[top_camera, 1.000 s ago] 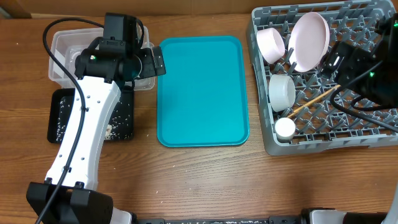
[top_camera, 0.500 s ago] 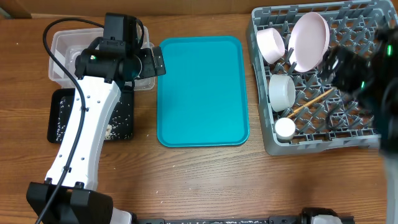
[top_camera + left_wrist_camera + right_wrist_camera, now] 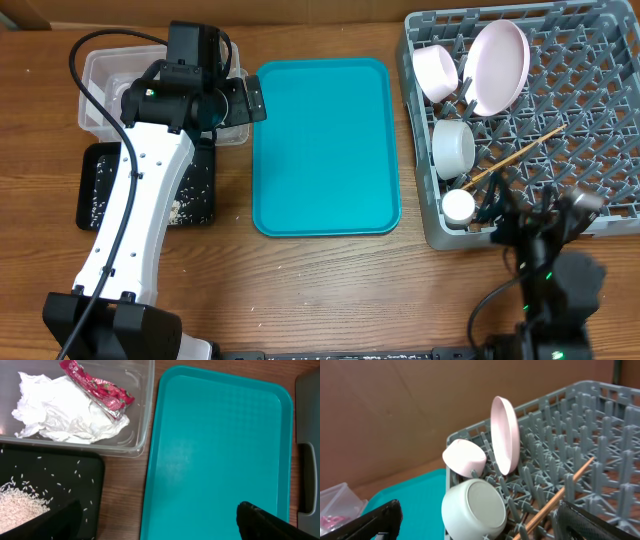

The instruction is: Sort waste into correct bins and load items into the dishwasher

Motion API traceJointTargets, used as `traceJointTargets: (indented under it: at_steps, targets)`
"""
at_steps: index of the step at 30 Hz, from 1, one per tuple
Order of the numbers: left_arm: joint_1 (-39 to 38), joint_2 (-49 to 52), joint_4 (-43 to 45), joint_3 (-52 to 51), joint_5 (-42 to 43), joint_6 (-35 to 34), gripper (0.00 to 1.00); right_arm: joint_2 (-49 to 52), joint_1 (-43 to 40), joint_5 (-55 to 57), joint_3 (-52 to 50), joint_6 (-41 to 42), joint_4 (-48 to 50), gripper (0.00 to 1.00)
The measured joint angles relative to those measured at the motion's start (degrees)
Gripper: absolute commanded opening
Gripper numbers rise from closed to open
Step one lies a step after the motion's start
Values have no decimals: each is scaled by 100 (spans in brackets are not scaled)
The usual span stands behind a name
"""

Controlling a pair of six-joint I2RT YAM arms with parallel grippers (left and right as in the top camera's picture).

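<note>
Holding the waste, the clear tub (image 3: pixel 144 415) sits at the table's far left corner. The left wrist view shows a crumpled white tissue (image 3: pixel 62 412) inside it, with the red snack wrapper (image 3: pixel 97 387) lying on the tissue's far side. The black tray (image 3: pixel 80 477) touches the tub's near edge. Rice grains (image 3: pixel 20 502) are heaped toward its left end, with loose grains scattered over the rest. The teal tray (image 3: pixel 325 145) lies at the middle of the table, just right of both bins.

The dish rack (image 3: pixel 590 90) fills the far right corner of the table. A pink plate (image 3: pixel 500 65) stands on edge between pegs near the rack's far left corner, with a pink bowl (image 3: pixel 437 72) tipped beside it on the left. A pale bowl (image 3: pixel 455 148) lies on its side just nearer. A small white cup (image 3: pixel 459 206) sits at the rack's near left corner. The chopsticks (image 3: pixel 515 155) slant across the lattice from the cup toward the rack's middle, too close together to tell apart.

From overhead, the left arm hides most of the tub, so its contents show clearly only to the left wrist camera. The cup shows only from overhead. The right wrist view shows how upright the plate stands.

The left gripper (image 3: pixel 159 510) hovers over the teal tray's left edge with its fingers (image 3: pixel 262 522) wide apart and holds nothing. The right gripper (image 3: pixel 479 509) is off the rack's near edge, facing the dishes, also spread wide and holding nothing.
</note>
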Motion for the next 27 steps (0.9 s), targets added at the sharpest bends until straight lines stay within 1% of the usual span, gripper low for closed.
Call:
traceJointTargets:
  at_steps: [2,5,12,15,27]
  targets:
    - [0,0,0,0,0,0,100,-450,83,22,-516,4,304,100]
    - [0,0,2,0,0,0,100,-960,184,74,-1032,4,573,100]
    - [0,0,0,0,0,0,100,-1587,262,214,-1635,0,765,100]
    - [0,0,0,0,0,0,100,-1768,280,247,-1709,4,579,100]
    - [0,0,0,0,0,0,100,-1821,295,289,-1709,4,581,100]
